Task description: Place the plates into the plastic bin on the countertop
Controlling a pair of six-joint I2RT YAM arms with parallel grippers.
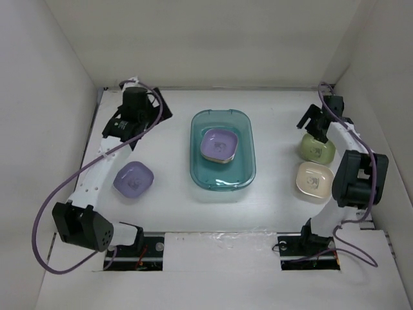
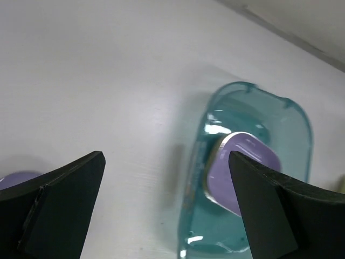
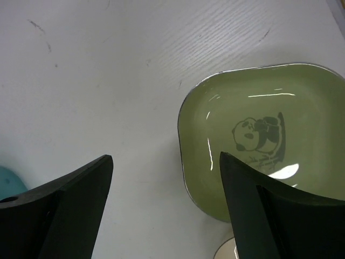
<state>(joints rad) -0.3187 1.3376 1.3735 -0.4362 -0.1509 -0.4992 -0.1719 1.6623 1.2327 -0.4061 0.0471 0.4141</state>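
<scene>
Plates: purple (image 1: 219, 143) inside bin (image 1: 222, 181); second purple (image 1: 133, 179) left of bin; green (image 1: 317, 148), cream (image 1: 314, 180) right of bin. Left jaws apart; right jaws apart over green.

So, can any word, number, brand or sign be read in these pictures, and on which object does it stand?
No text can be read in any view.
Green rounded-square plastic plate: a printed panda picture with small script under it, too small to read.
Cream plastic plate, purple plastic plate on the white countertop, second purple plate inside the translucent teal plastic bin: centre motifs too small to read.
Left arm's black wrist housing: small white marking, too blurred.
</scene>
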